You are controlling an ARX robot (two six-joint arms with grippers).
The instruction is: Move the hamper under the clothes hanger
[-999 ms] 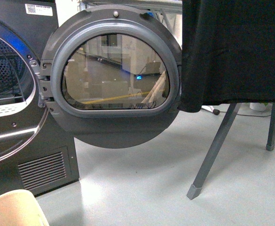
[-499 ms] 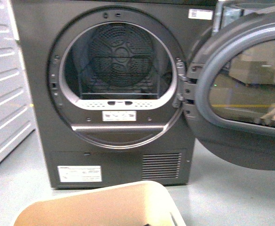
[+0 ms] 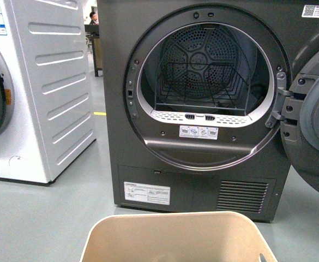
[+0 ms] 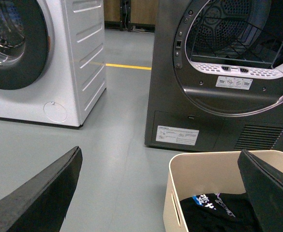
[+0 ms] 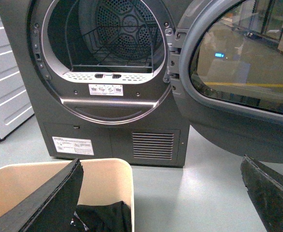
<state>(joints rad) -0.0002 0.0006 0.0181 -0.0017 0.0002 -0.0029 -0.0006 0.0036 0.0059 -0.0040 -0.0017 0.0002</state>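
The beige hamper [image 3: 175, 237] stands on the floor just before me, in front of the dark grey dryer. It shows in the left wrist view [image 4: 199, 171] with a slot handle in its short side and dark clothes [image 4: 218, 215] inside. It also shows in the right wrist view [image 5: 102, 181]. My left gripper [image 4: 163, 193] is open, its jaws clear of the hamper. My right gripper [image 5: 165, 198] is open, its jaws clear of the hamper. The clothes hanger is out of view.
The dark grey dryer [image 3: 197, 180] stands close behind the hamper, its drum open and its door [image 5: 238, 96] swung out to the right. A white washing machine [image 3: 34, 93] stands to the left. Grey floor [image 4: 107, 145] lies between them.
The front view has swung left: the draped rack and part of the dryer door have passed out of view to the right, the dryer drum is now centred, and the hamper sits in the middle foreground.
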